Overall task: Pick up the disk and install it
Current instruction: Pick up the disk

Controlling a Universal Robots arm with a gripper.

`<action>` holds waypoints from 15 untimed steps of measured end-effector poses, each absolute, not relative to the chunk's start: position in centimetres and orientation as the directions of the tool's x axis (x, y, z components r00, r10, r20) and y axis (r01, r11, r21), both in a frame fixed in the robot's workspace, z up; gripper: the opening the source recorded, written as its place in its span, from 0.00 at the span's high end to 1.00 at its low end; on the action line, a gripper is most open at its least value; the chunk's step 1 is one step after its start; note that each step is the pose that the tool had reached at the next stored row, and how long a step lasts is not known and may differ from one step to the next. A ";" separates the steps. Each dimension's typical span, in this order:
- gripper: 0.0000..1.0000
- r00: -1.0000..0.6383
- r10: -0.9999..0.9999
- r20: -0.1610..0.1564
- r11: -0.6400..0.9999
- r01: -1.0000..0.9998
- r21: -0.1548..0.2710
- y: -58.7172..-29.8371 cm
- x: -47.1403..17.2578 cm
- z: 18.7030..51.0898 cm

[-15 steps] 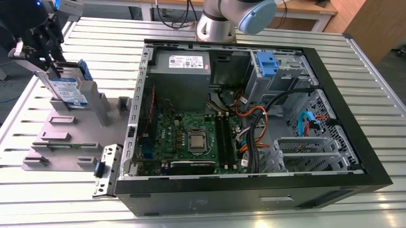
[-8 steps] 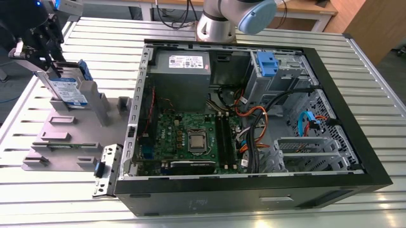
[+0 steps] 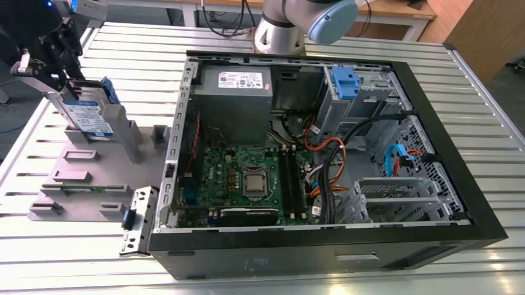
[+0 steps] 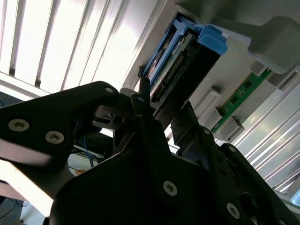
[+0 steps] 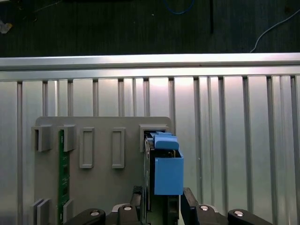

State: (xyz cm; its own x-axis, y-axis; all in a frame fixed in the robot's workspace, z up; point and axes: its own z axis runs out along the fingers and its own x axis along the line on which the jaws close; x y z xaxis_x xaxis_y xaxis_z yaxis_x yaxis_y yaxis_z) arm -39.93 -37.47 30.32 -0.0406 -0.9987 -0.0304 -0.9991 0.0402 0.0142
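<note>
Pinching upright disk (image 3: 88, 118), jaws closed against it

Probably a robotics lab, slatted aluminium bench (image 3: 66, 258), opened computer case (image 3: 328, 258)

The disk (image 3: 88, 117) stands on edge at the far end of the holder (image 3: 107, 169), which lies on the table (image 3: 484, 104) to the exterior view's left of the open computer case (image 3: 459, 203). The gripper (image 3: 67, 86) is directly over the disk.
</note>
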 end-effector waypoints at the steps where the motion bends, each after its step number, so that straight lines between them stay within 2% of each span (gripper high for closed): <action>1: 0.55 -0.041 -0.999 -0.030 0.040 -0.999 0.014 -37.5 -39.9 30.3; 15: 0.55 -0.041 -0.999 -0.030 0.040 -0.999 0.014 -37.5 -39.8 30.3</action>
